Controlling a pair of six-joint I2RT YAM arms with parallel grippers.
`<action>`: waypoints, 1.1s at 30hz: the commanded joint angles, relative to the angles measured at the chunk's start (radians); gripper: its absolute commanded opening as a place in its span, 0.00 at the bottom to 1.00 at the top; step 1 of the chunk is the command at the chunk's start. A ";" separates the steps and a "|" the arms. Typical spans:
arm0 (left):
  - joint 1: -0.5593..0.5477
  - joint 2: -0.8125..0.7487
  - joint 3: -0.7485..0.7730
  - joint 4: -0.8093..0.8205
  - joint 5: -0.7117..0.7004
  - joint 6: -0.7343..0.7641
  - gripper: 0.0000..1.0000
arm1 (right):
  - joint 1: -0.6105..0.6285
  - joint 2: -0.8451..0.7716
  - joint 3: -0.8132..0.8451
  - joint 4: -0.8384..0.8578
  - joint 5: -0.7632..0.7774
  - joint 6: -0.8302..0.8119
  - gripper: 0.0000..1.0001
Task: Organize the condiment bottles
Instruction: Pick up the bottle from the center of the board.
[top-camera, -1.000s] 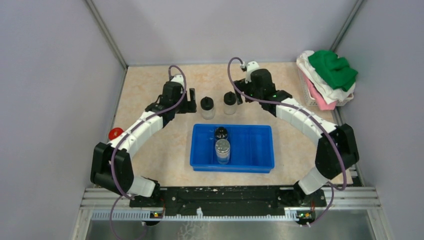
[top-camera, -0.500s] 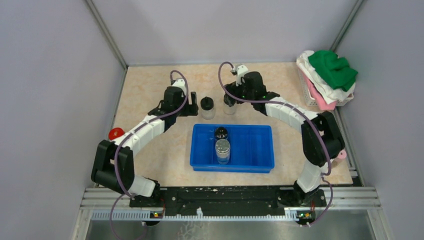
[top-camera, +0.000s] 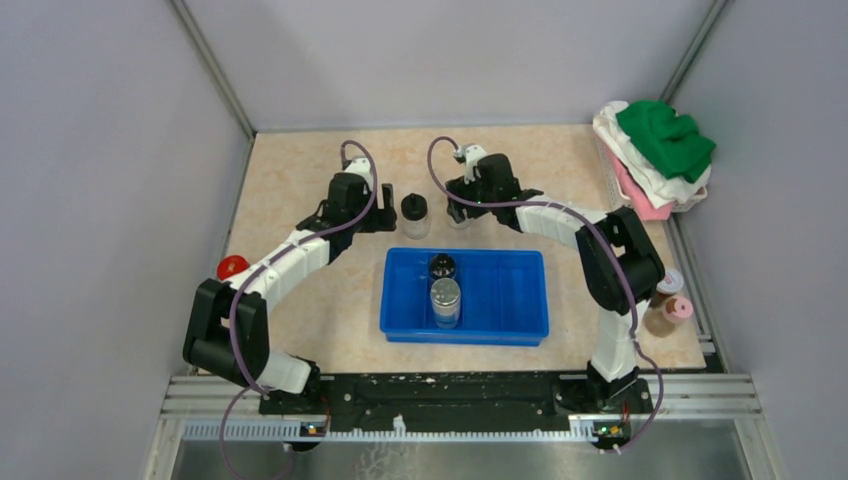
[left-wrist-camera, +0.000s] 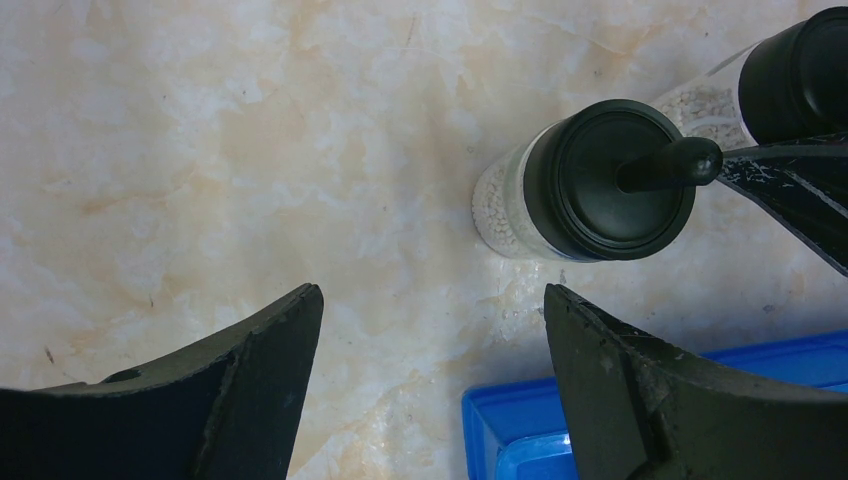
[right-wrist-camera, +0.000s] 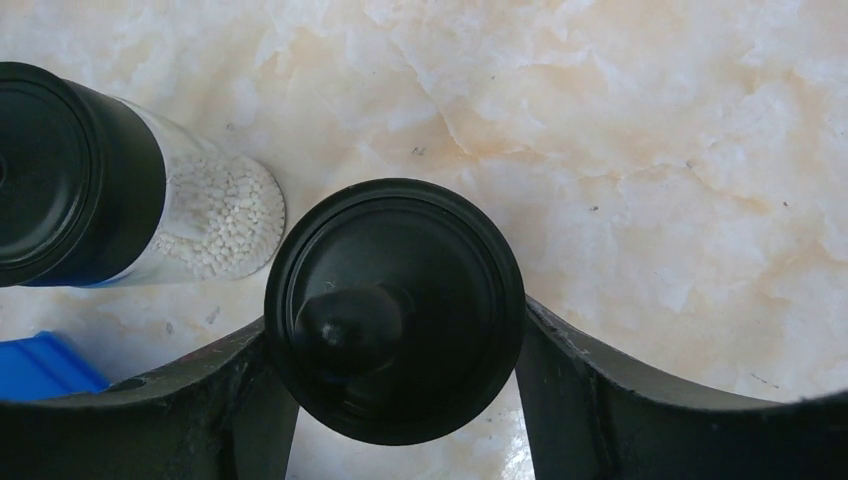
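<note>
Two clear condiment bottles of white grains with black knobbed caps stand side by side behind the blue tray (top-camera: 465, 335). My right gripper (top-camera: 461, 207) (right-wrist-camera: 395, 327) has come down over the right one (right-wrist-camera: 400, 290), and its part-open fingers straddle the cap without gripping it yet. Just right of my left gripper (top-camera: 386, 214) (left-wrist-camera: 430, 300) stands the left bottle (top-camera: 414, 213) (left-wrist-camera: 590, 180) (right-wrist-camera: 100, 180); that gripper is open above bare table, with nothing between its jaws. Inside the tray stand a dark-capped bottle (top-camera: 443, 266) and a silver-capped bottle (top-camera: 445, 300).
A red-capped item (top-camera: 232, 267) lies at the table's left edge. Two more bottles (top-camera: 668, 283) (top-camera: 667, 314), one with a pink cap, stand at the right edge. A basket of folded cloths (top-camera: 655, 160) sits at the back right. The tray's corner (left-wrist-camera: 650, 410) lies under my left fingers.
My right gripper moved left over the right black-capped bottle and narrowed around its cap. The right arm's elbow swung inward, uncovering two bottles at the right edge. The left arm shifted only slightly.
</note>
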 joint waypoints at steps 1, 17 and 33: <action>-0.002 -0.018 0.030 0.039 0.006 0.009 0.87 | 0.008 -0.006 0.054 0.100 0.010 0.019 0.67; -0.003 -0.037 0.018 0.018 0.023 -0.001 0.86 | 0.008 -0.018 0.095 0.066 0.012 0.006 0.48; -0.011 -0.117 0.006 -0.034 0.022 -0.017 0.85 | 0.008 -0.265 0.115 -0.062 0.092 -0.036 0.40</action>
